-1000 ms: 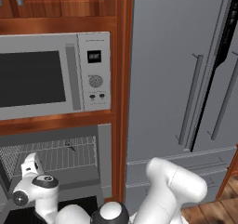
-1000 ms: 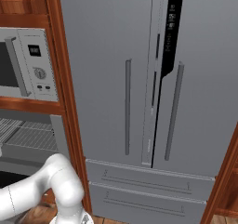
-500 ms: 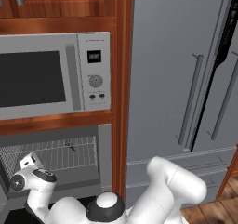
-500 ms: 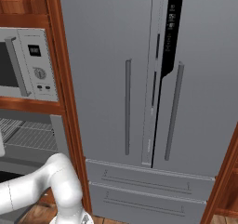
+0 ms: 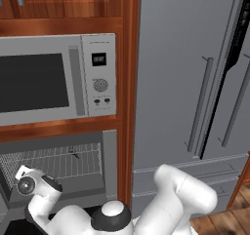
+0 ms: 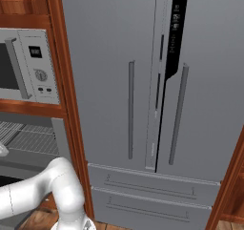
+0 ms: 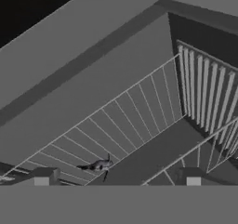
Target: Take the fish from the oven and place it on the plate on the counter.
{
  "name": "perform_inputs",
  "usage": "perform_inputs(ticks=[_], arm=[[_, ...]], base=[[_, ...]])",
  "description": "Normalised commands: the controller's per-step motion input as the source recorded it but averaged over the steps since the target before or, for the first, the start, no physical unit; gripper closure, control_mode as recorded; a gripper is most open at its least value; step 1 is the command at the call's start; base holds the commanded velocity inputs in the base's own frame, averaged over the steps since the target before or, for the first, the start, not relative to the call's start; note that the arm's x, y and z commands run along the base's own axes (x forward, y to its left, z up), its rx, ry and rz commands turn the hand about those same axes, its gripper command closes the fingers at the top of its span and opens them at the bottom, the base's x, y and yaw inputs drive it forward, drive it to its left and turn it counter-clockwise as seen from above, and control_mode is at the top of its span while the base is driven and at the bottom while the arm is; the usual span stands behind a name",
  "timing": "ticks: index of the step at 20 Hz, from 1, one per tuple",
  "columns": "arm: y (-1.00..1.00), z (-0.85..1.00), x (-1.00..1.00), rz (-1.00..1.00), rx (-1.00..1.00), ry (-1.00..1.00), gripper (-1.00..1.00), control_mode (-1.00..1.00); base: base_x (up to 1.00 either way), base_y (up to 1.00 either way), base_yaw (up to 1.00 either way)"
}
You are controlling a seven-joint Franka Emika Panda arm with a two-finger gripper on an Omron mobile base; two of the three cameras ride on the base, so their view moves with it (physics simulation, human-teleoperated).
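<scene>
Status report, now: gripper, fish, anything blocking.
Gripper open, empty, inside the oven. Fish lying on the wire rack, beyond the fingertips, not gripped. Nothing blocking it.

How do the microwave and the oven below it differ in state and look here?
The microwave is shut, its dark window facing out; the oven stands open, its wire rack exposed. The microwave carries a display and dial; the oven's rack holds a tiny dark fish. Both are grey, set in the same wooden column.

A home kitchen: a microwave (image 5: 58, 78) built in above the oven (image 5: 58, 163), a tall fridge (image 6: 157, 100) beside it.
</scene>
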Motion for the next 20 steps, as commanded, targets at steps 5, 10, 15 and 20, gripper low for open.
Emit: perform_inputs(ticks=[5,10,15,20], arm=[[-0.36,-0.27,0.06,0.38,-0.22,0.00,-1.00,-1.00],[-0.22,-0.41,0.20,0.06,-0.11,0.00,-1.00,-1.00],[0.01,-0.16,0.42,0.00,-0.08,0.01,-1.00,-1.00],[0.13,-0.17,0.47,0.00,-0.07,0.10,-1.00,-1.00]], base=[[0.00,0.00,0.00],[0.00,0.00,0.00],[0.00,0.00,0.00],[0.00,0.00,0.00]])
